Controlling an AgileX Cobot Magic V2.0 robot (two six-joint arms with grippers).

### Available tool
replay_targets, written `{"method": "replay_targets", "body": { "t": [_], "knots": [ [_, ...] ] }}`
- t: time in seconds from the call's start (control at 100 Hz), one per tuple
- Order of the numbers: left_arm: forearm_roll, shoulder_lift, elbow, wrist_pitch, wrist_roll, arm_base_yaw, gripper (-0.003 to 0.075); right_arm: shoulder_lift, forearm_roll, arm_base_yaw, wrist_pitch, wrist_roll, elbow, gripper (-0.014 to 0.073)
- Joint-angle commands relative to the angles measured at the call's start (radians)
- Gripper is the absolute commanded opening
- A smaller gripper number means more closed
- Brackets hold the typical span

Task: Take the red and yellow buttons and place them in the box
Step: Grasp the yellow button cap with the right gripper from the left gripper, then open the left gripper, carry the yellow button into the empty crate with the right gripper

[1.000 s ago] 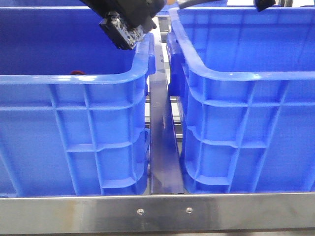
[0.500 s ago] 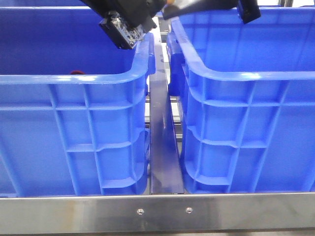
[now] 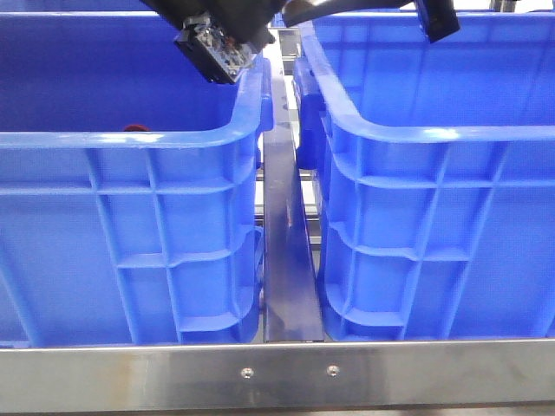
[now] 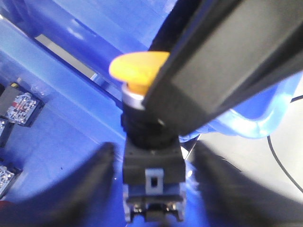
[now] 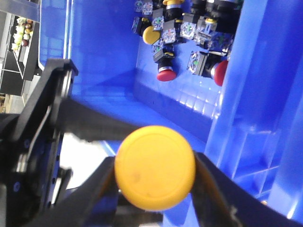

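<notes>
The left tool [image 3: 227, 39] has lifted a little since a second ago, and the contact block it carries now sits slightly higher over the inner rim of the left crate [image 3: 130, 139]. It is clamped on a yellow button [image 4: 137, 71], whose dark body and grey-blue base show between its fingers [image 4: 227, 71] in the left wrist view. The right arm, barely in view earlier on, now reaches across the top of the right crate [image 3: 434, 134], its dark end [image 3: 434, 19] at the upper edge. The right tool [image 5: 155, 182] grips the same yellow button [image 5: 155, 168] by its sides, the domed cap facing the camera. Past it, on a crate floor, lie more buttons, among them two red buttons [image 5: 165, 74] amid yellow-capped ones and contact blocks.
</notes>
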Motion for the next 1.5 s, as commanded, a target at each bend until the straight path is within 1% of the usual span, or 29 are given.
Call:
{"method": "replay_targets", "body": {
  "t": [0.0,0.15,0.31,0.49,0.61,0.76,0.87,0.92,1.06,1.14,1.24,1.4,1.49],
  "knots": [
    [-0.034,-0.037,-0.027,-0.036,-0.001,-0.007,0.0554,-0.033,0.076,0.0,0.016,-0.014,-0.036,0.0159],
    [-0.034,-0.037,-0.027,-0.032,-0.001,-0.007,0.0554,-0.045,0.083,-0.023,0.022,-0.014,-0.045,0.0159],
    [-0.034,-0.037,-0.027,-0.032,-0.001,-0.007,0.0554,-0.082,0.083,-0.135,0.037,-0.021,-0.074,0.0159],
    [-0.034,-0.037,-0.027,-0.034,-0.001,-0.007,0.0554,-0.126,0.061,-0.294,0.02,-0.195,-0.075,0.0159],
    [-0.034,-0.037,-0.027,-0.035,-0.001,-0.007,0.0554,-0.128,0.053,-0.352,-0.04,-0.294,-0.074,0.0159],
    [-0.034,-0.037,-0.027,-0.035,-0.001,-0.007,0.0554,-0.128,-0.045,-0.342,-0.234,-0.365,-0.044,0.0159],
    [-0.034,-0.037,-0.027,-0.035,-0.001,-0.007,0.0554,-0.125,-0.117,-0.319,-0.373,-0.382,0.001,0.0159],
    [-0.034,-0.037,-0.027,-0.035,-0.001,-0.007,0.0554,-0.125,-0.145,-0.305,-0.461,-0.399,0.02,0.0159],
    [-0.034,-0.037,-0.027,-0.037,-0.001,-0.007,0.0554,-0.123,-0.163,-0.246,-0.654,-0.504,0.06,0.0159],
    [-0.034,-0.037,-0.027,-0.04,-0.001,-0.007,0.0554,-0.109,-0.163,-0.213,-0.718,-0.549,0.062,0.0159],
    [-0.034,-0.037,-0.027,-0.043,-0.001,-0.007,0.0554,-0.071,-0.162,-0.198,-0.795,-0.553,0.061,0.0159],
    [-0.034,-0.037,-0.027,-0.043,-0.001,-0.007,0.0554,0.004,-0.16,-0.198,-0.811,-0.553,0.057,0.0159],
    [-0.034,-0.037,-0.027,-0.046,-0.001,-0.007,0.0554,0.052,-0.16,-0.198,-0.847,-0.553,0.057,0.0159]
  ]
}}
